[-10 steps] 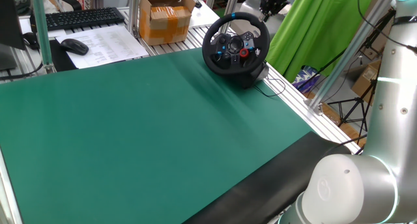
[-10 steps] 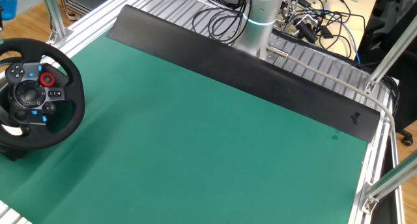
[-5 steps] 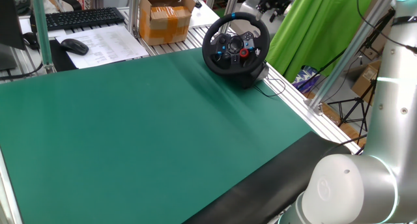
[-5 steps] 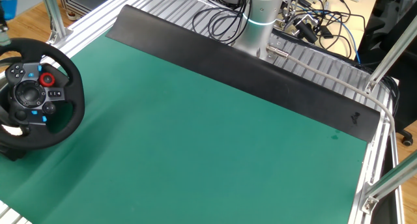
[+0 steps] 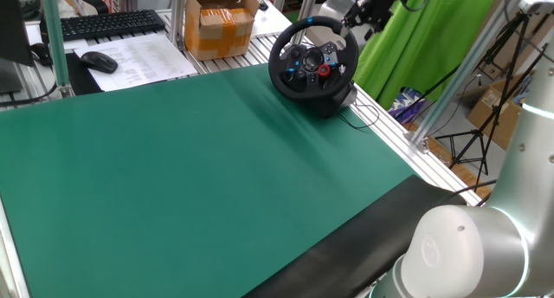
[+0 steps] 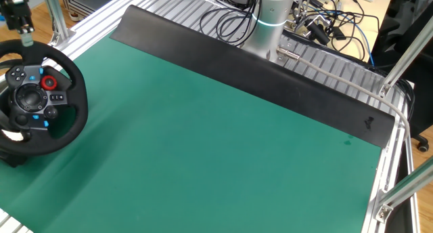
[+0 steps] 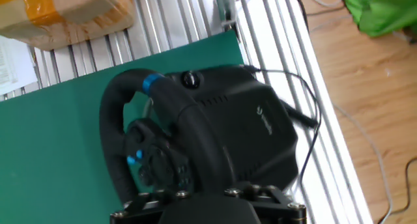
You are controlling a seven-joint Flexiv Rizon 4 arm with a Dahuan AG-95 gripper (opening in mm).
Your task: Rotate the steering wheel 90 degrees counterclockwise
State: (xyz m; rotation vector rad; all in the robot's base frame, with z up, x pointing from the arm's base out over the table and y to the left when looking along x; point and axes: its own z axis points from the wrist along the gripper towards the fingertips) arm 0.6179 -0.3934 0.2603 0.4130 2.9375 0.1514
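The steering wheel (image 5: 313, 58) is black with grey spokes, blue buttons and a red dial, and stands on its black base at the far right corner of the green mat (image 5: 173, 168). It also shows in the other fixed view (image 6: 37, 97). My gripper (image 5: 362, 12) hovers just above and behind the top of the rim without touching it, and it also shows in the other fixed view (image 6: 24, 31). The hand view looks down on the wheel's rim (image 7: 116, 129) and base (image 7: 247, 129). Only the hand's black housing (image 7: 208, 210) shows there, and the fingers are hidden.
A cardboard box (image 5: 221, 25), a keyboard (image 5: 104, 22), a mouse (image 5: 98, 61) and papers lie behind the mat. An aluminium post (image 5: 52, 38) stands at the left. The wheel's cable (image 5: 365, 116) trails over the slatted table edge. A green cloth (image 5: 415, 38) hangs at the right.
My gripper has moved a little sideways behind the wheel's top, coming further into the other fixed view. The wheel has not turned.
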